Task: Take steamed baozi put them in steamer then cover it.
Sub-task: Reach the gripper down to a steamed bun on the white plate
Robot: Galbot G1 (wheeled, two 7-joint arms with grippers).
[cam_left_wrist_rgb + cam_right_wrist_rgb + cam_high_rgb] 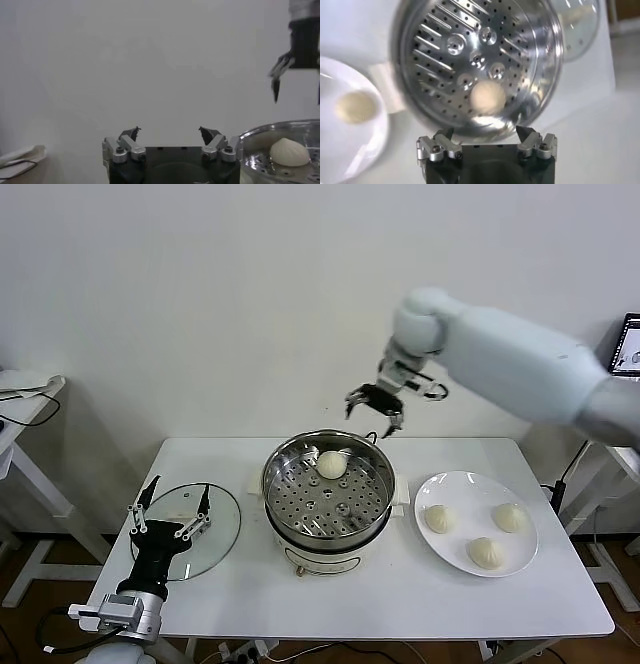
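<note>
Right gripper (376, 410) is wide open and empty, jaws spread, hanging in the air above the far rim of the steamer (329, 496), a bit right of centre in the head view. From its own wrist cam you can see both fingertips apart with nothing between them, looking straight down into the perforated tray.

One baozi (331, 464) sits inside the steamer on that tray, toward the back edge, just below the gripper and clear of it. It shows up in the left wrist view too, at the lower right, as a pale dome with the pinched top.

Left gripper (169, 510) is also open and empty, down in the lower left of the head view, hovering over the glass lid (215, 519), which lies flat on the table (400, 604) just left of the steamer. Its fingers (131, 134) stand well apart in its wrist cam.

The other three baozi (439, 518) are on the white plate (450, 484) at the right of the steamer, spread out in a loose triangle, not touching each other. Plate sits just beside the steamer's white side handle.

The steamer stands in the middle of the white table, uncovered.
</note>
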